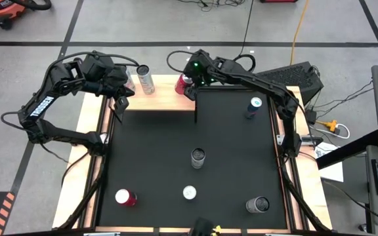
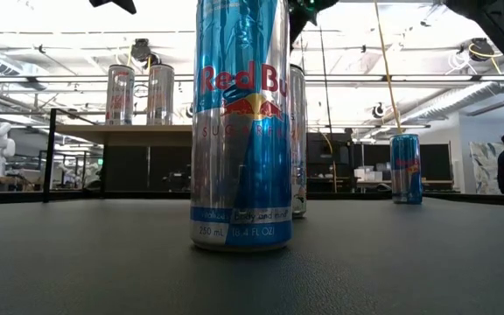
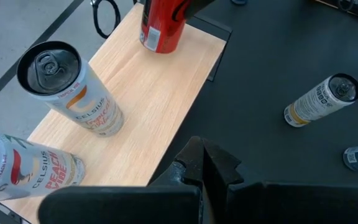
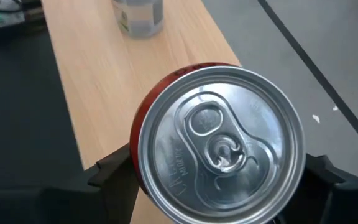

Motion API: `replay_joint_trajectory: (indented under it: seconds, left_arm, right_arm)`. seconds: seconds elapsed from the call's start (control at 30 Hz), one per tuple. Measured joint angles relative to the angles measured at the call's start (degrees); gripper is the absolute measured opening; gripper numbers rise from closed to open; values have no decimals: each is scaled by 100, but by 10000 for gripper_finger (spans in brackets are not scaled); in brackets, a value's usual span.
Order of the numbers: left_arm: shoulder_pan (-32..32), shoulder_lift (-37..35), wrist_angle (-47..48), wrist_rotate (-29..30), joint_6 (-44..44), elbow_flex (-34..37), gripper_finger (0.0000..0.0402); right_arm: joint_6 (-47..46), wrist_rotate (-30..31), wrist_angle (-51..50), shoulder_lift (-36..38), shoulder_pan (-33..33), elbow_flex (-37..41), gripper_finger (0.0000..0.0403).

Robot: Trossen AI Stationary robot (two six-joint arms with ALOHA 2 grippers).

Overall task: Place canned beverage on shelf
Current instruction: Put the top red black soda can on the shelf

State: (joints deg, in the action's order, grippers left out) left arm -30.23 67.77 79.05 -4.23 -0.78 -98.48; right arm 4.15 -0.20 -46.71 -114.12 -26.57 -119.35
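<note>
Right wrist view: my right gripper (image 4: 219,186) straddles a red aluminium can (image 4: 219,152) standing on the light wooden shelf (image 4: 104,81), fingers on both sides, holding it upright.

Bright, even overhead lighting; ceiling lamps blow out white behind the tall silver-and-blue drink can (image 2: 240,131), whose near face looks slightly soft.

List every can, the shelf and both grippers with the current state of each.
Red can: upright on the shelf, between the right gripper's fingers.
Shelf: carries three cans.
Two Celsius cans: upright on the shelf.
Right gripper: around the red can.
Left gripper: shut, empty.
Blue can: upright on the mat.
</note>
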Motion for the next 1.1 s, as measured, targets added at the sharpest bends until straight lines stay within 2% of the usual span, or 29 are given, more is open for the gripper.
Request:
replay_joint_trajectory:
  seconds: [0.3,0.77,1.1]
  left_arm:
    - [0,0,0,0,-7,0,1]
    - [0,0,0,0,-11,0,1]
    - [-1,0,0,0,-13,0,1]
  right_arm:
    - [380,6,45,-110,-42,-4,279]
    - [467,6,104,-110,-44,-4,283]
    - [472,6,165,-110,-46,-4,320]
